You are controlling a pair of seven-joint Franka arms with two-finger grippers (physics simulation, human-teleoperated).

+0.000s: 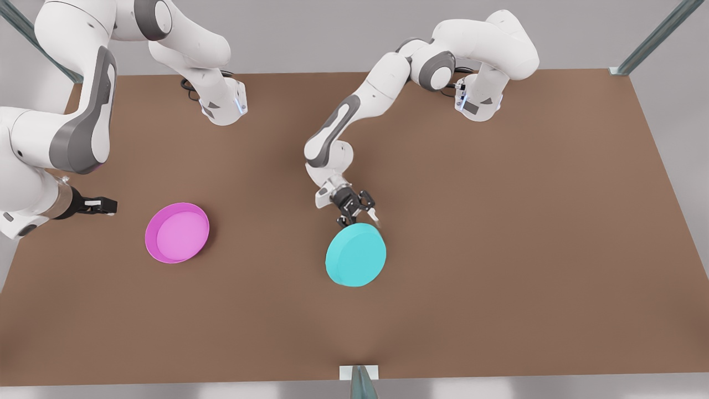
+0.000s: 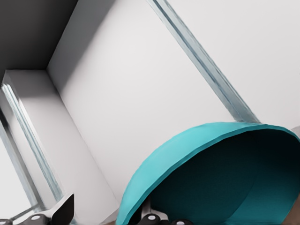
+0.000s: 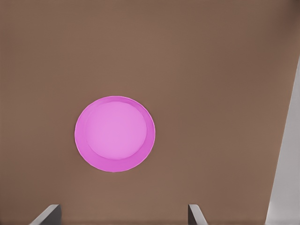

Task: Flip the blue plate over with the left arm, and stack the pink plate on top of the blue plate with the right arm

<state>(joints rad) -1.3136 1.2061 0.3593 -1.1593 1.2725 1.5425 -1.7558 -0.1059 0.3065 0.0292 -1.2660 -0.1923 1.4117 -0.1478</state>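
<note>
The blue plate [image 1: 355, 255] is at mid-table, its flat underside turned up, and it looks tilted. My left gripper [image 1: 360, 214] is at its far rim. In the left wrist view the blue plate [image 2: 220, 178] shows its dark inside, with one open finger [image 2: 64, 210] outside the rim and the other inside it, not pinching. The pink plate [image 1: 177, 232] lies right way up toward the front view's left. My right gripper [image 1: 106, 206] hovers open beside it, apart from it. In the right wrist view the pink plate [image 3: 115, 134] lies beyond the spread fingertips [image 3: 48, 213].
Both arm bases [image 1: 224, 105] stand along the far side of the brown table [image 1: 498, 249]. Metal frame posts [image 1: 653, 39] rise at the corners, and another stands at the middle of the near edge. The table's edge runs along one side of the right wrist view.
</note>
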